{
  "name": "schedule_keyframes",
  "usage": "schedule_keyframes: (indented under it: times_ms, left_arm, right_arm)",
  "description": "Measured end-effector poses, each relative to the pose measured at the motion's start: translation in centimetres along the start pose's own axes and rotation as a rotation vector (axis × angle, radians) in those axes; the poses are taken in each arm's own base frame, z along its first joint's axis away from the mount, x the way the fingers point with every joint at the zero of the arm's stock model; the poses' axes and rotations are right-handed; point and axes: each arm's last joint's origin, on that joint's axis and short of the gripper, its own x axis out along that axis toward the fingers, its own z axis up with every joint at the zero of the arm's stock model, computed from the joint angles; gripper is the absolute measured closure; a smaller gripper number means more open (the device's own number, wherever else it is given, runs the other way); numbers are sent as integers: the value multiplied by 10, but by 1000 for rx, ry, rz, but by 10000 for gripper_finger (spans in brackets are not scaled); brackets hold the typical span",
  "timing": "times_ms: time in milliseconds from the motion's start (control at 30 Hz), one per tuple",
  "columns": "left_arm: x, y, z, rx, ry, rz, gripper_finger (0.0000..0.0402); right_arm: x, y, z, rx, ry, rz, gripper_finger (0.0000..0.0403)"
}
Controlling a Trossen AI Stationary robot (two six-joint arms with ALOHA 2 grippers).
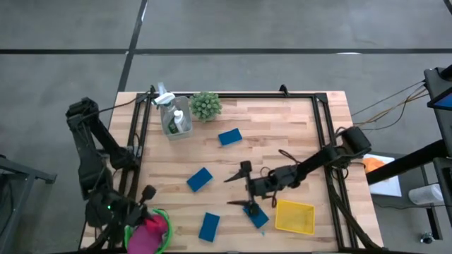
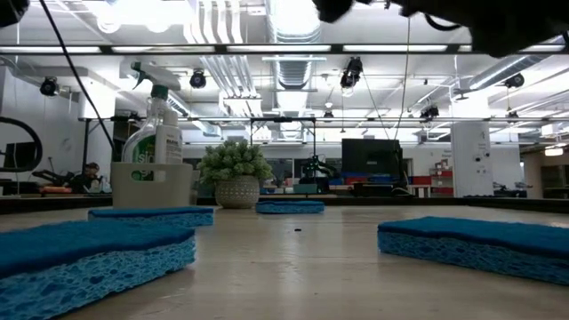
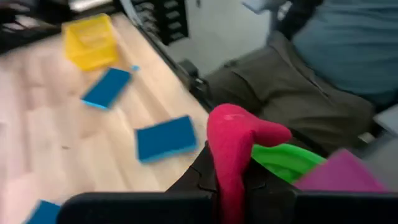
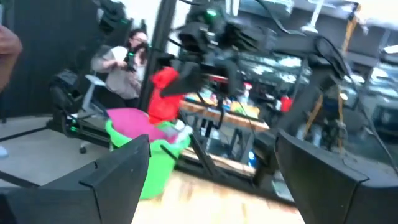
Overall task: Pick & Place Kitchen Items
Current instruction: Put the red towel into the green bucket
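Red cloth (image 3: 233, 149) (lower end hidden)

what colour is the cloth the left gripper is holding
Red, clearest in the left wrist view: cloth.

We count four flat blue rectangular sponges lying on the wooden tabletop — one (image 1: 230, 137) toward the far middle, one (image 1: 200, 179) near the centre, one (image 1: 209, 226) at the near edge, one (image 1: 257, 215) just beside the yellow bin. A red cloth (image 3: 233, 146) hangs limp and folded over — pinched upright above the green bucket, where a pink cloth (image 4: 134, 118) lies bunched.
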Motion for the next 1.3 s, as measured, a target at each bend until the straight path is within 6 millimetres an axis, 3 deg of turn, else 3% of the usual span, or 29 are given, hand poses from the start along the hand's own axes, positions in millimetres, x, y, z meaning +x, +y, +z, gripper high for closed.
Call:
schedule_keyframes:
  times_ms: [267, 767, 1300]
  left_arm:
    - [11, -23, -5, -32, 64, -58, 399]
    - [39, -37, -22, -95, 228, -95, 397]
    - [41, -38, -24, -136, 240, -88, 226]
  right_arm:
    - [-31, 7, 9, 56, 41, -42, 62]
    - [-38, 19, 14, 28, 105, -89, 62]
    - [-38, 19, 14, 29, 114, -102, 62]
